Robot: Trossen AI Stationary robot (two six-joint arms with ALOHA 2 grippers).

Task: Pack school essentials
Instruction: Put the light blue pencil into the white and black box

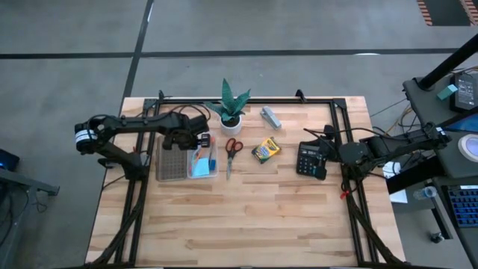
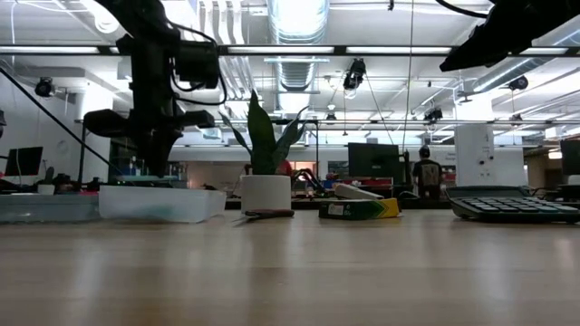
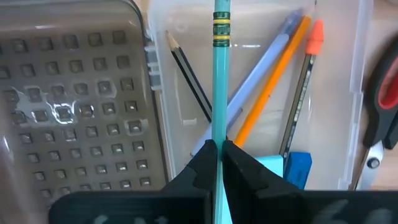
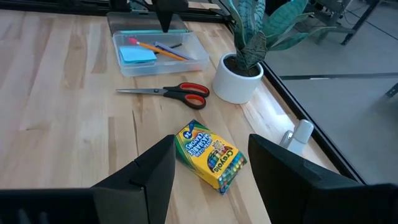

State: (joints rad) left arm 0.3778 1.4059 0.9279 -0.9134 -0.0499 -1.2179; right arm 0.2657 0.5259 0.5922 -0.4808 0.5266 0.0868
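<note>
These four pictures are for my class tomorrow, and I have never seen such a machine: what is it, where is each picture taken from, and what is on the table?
It is a robot with two dark arms at a wooden table. One picture looks straight down, one looks level across the tabletop, and one comes from a camera on each wrist.

The left gripper is shut on a teal pencil, above a clear plastic case that holds other pencils, a blue eraser and a light-blue notepad.

The right gripper is open and empty, above the crayon box.

Also on the table: red-handled scissors, a potted plant, a calculator and a stapler.
</note>
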